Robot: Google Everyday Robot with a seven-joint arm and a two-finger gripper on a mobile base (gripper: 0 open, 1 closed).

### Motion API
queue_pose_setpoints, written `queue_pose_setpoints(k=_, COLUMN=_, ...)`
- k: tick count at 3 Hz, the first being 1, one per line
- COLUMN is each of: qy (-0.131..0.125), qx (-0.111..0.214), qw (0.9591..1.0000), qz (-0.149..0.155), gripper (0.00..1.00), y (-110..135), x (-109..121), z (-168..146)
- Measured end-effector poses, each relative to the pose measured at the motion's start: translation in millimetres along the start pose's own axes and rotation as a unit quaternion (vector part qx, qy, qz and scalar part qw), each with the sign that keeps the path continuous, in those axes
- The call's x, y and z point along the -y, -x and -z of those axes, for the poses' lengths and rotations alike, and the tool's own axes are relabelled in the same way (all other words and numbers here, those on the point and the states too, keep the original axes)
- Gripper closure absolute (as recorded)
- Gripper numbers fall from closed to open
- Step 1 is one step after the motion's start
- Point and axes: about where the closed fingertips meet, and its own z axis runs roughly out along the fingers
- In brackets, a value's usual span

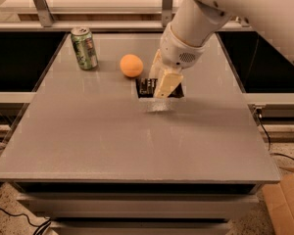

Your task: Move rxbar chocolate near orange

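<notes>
The rxbar chocolate (147,86) is a flat black wrapper with white lettering, held a little above the grey table (98,141), with a pale reflection under it. My gripper (158,88) comes down from the upper right and is shut on the bar; its pale fingers (166,83) cover the bar's right part. The orange (131,65) is a small round fruit on the table just left of and behind the bar, a short gap away.
A green drink can (84,48) stands upright at the back left of the table. My white arm (210,9) reaches over the back right. A cardboard box (284,204) sits on the floor at the lower right. Dark recesses flank the table.
</notes>
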Motion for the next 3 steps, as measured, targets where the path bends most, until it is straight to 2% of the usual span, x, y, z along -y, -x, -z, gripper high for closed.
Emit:
queue_pose_setpoints(k=2, qy=0.000, qx=-0.005, qw=1.0000, qz=-0.005, gripper=1.00, y=-10.7, x=58.0, z=-19.7)
queue_pose_setpoints(k=3, qy=0.002, qx=-0.006, qw=0.9999, qz=-0.016, gripper=1.00, y=-20.6, x=73.7, z=-27.5)
